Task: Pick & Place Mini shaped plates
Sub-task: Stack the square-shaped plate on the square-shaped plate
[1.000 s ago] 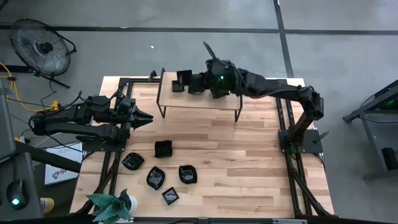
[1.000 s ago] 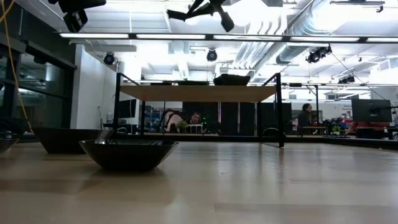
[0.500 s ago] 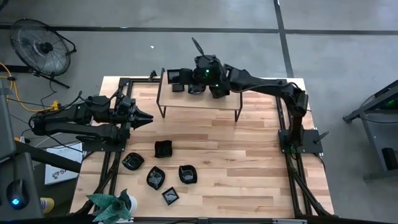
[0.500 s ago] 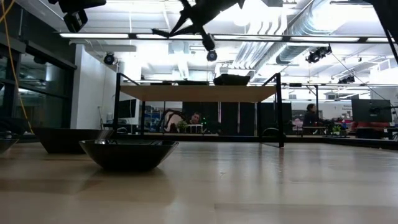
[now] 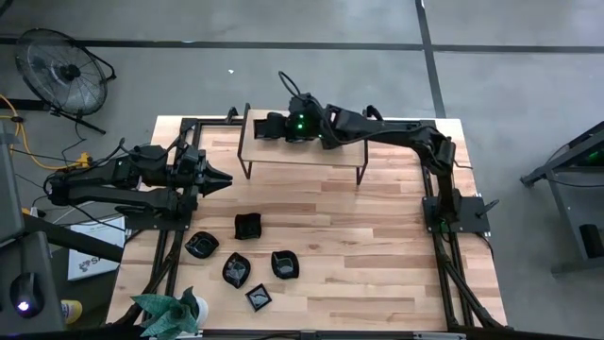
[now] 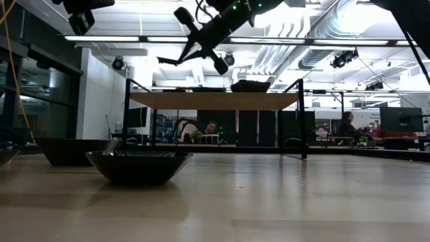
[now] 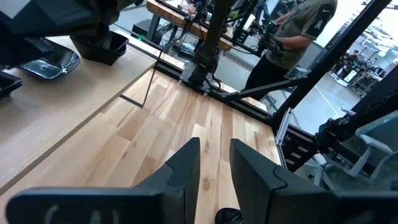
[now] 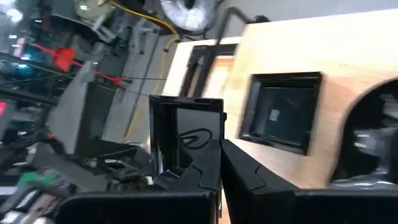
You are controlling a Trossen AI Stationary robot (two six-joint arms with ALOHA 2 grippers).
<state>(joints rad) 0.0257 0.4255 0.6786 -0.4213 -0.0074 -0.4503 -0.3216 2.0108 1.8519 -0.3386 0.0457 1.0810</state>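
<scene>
From overhead I see a wooden table [image 5: 377, 246] with a raised shelf [image 5: 335, 151] along its far side. My right gripper [image 8: 219, 163] is stretched over the shelf's left end, fingers pinched tight on the rim of a square black plate [image 8: 185, 135] held on edge. A second square plate [image 8: 281, 118] lies flat on the shelf just beside it, and another dark dish edges in close by.

Five more plates [image 5: 247, 226] sit loosely grouped on the table's near-left area, well apart from the shelf. A green plant [image 5: 170, 313] stands at the near-left corner.

My left gripper [image 7: 215, 163] waits at the table's left edge, fingers narrowly parted, holding nothing. From table height, one plate [image 6: 140, 165] looms close, with people in the room behind.
</scene>
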